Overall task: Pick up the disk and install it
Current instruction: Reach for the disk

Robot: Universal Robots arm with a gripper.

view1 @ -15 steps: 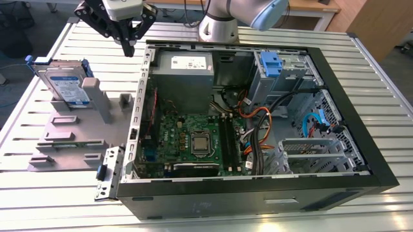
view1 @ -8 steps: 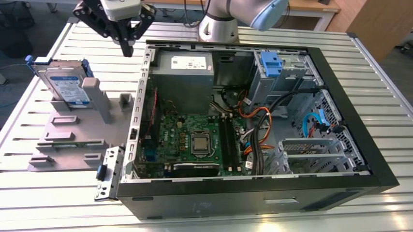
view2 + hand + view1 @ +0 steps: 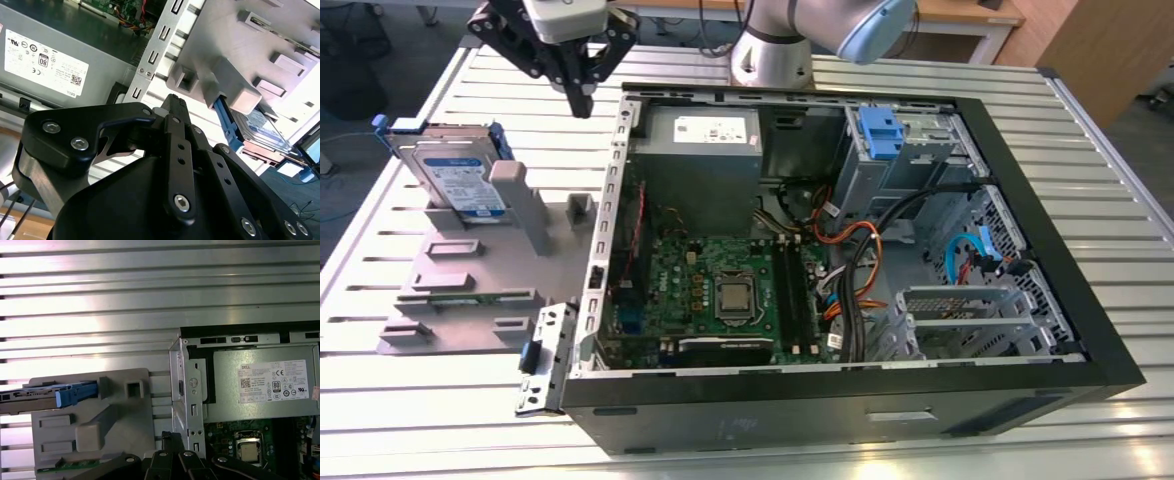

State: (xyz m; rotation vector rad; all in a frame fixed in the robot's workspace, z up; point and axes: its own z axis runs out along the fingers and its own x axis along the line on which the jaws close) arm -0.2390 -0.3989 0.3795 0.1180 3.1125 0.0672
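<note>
Hovering over the slatted worktop point(image 3: 440, 420), the end effector point(image 3: 580, 103) is closed to a narrow tip and holds nothing. It hangs just outside a corner of the open case point(image 3: 854, 390), whose metal edge lies just to the exterior view's right of it.

The disk point(image 3: 454, 180) is to the exterior view's left of the end effector, lower and well apart from it. It stands on edge in a grey holder point(image 3: 467, 290) with its label facing outward, and its blue carrier shows along the top and side. The holder lies on the worktop beside the case, on the same side as the end effector.

In the second wrist view the end effector point(image 3: 175, 101) points its closed tip at the gap between the holder point(image 3: 225, 45) and the case. The disk point(image 3: 262, 127) lies beyond the holder's post, and the power supply point(image 3: 45, 60) is on the other side.

In the first wrist view the end effector point(image 3: 172, 436) sits between the holder point(image 3: 135, 420) and the case wall. The disk point(image 3: 35, 400) is seen edge-on at the holder's far end.

Inside the case, the power supply point(image 3: 700, 165) is the part nearest the end effector. The motherboard point(image 3: 720, 290) lies beyond it. A blue bracket point(image 3: 878, 130) sits on the drive bay point(image 3: 921, 150), further toward the exterior view's right.
</note>
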